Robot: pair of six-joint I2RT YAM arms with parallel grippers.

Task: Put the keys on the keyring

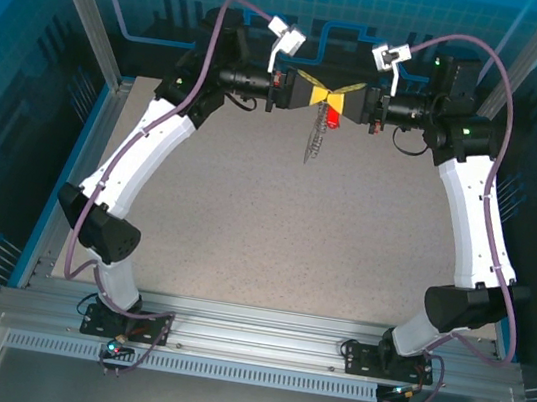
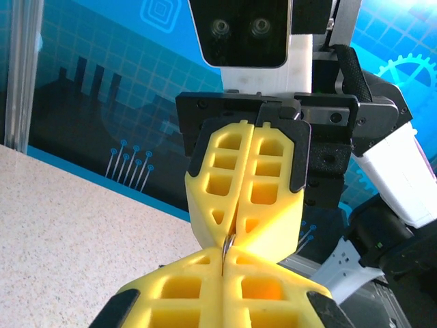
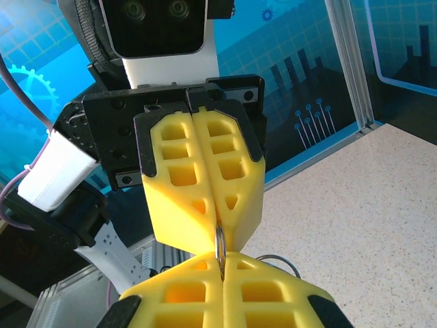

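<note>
My two grippers meet tip to tip above the back of the table [image 1: 243, 238]: the left gripper [image 1: 316, 97] and the right gripper [image 1: 339, 100]. Both are shut on one small silver wire ring [image 2: 229, 244], seen edge-on between the yellow fingertips. In the right wrist view the same ring [image 3: 220, 240] sits between my right gripper [image 3: 220, 268] and the left gripper [image 3: 218, 217]. The red-headed key [image 1: 333, 119] hangs just under the right fingertips. The dark keyring [image 1: 314, 145] dangles below it. Whether the key hangs on the pinched ring I cannot tell.
A second wire ring [image 3: 278, 262] pokes out beside my right fingers. Blue panels and aluminium posts [image 1: 81, 1] wall the cell. The arm bases stand on the rail [image 1: 247, 344] at the near edge.
</note>
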